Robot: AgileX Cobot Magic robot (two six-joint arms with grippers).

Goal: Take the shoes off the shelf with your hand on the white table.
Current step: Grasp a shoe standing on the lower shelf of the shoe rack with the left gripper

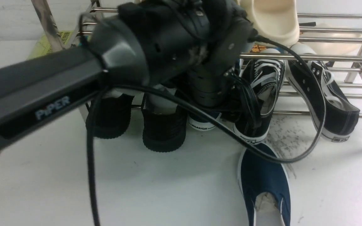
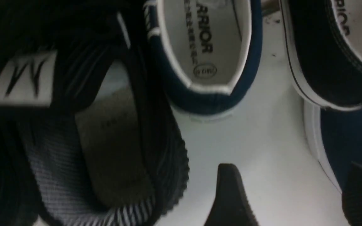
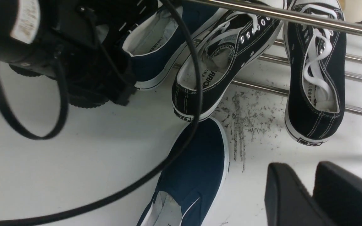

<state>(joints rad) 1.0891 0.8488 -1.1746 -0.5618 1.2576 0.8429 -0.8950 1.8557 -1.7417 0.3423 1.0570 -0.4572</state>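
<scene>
1. Find one navy shoe [image 2: 206, 62] propped on the shelf [image 1: 325, 57], its mate [image 1: 264, 182] on the worktop [image 1: 42, 188] before it.
2. Note left pincer [image 2: 291, 166] spread, empty; right pincer [image 3: 306, 175] opening, empty.
3. Expect light, soft canvas; pinch heel rim [image 2: 211, 89].

We find navy-blue slip-ons [image 1: 264, 179], white-soled, black sneakers [image 1: 344, 117] with white laces, a cream shoe [image 1: 275, 22], silver shelf tubes [image 1: 325, 57], grey scuffs [image 1: 281, 138] streaking our white table [image 1: 168, 188]
</scene>
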